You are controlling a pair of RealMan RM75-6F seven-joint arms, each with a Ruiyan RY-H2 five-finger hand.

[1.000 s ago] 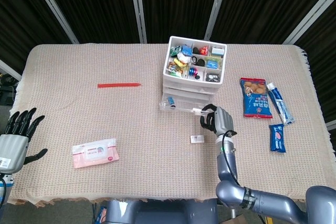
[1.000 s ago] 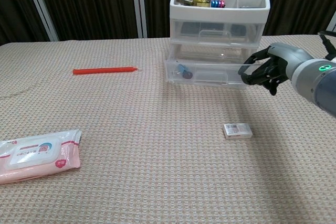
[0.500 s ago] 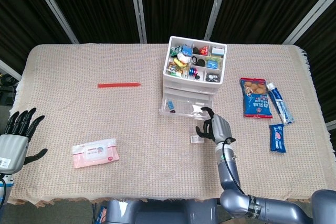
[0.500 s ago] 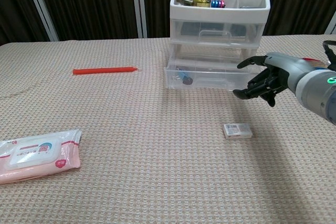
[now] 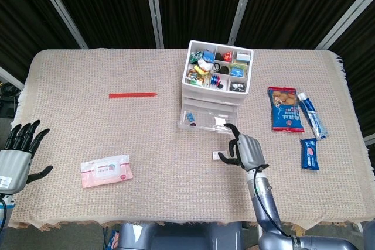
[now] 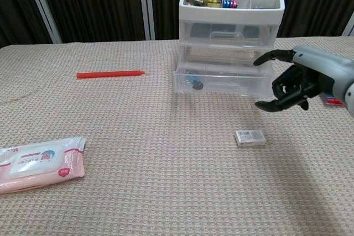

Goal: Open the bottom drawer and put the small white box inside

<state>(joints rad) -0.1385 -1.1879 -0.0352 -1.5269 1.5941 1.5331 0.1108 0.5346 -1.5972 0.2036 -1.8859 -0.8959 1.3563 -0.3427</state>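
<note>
The drawer unit [image 5: 215,80] stands at 12 o'clock on the desk [image 5: 88,127], its top tray full of small items. Its bottom drawer [image 6: 218,80] is pulled out toward 6 o'clock, with a few small dark things lying at its left end. The box [image 6: 250,137] lies flat on the desk at 6 o'clock from the open drawer, apart from it.

The right robot hand [image 6: 293,81] hangs above the desk just at 3 o'clock of the drawer's front corner and at 1 o'clock from the box, fingers spread and curved wide, holding nothing. In the head view the right robot hand [image 5: 245,150] looks just beside the box [image 5: 218,156], though whether a fingertip touches it is hard to tell from that angle; the chest view shows it clear of the box.

The left robot hand [image 5: 17,155] sits at the desk's 8 o'clock edge, fingers straight and spread, holding nothing.

A wipes pack [image 5: 106,171] lies at 7 o'clock, a red stick [image 5: 133,94] at 10 o'clock. At 3 o'clock of the drawer unit lie a snack bag [image 5: 285,109], a tube [image 5: 311,115] and a blue packet [image 5: 310,153].
</note>
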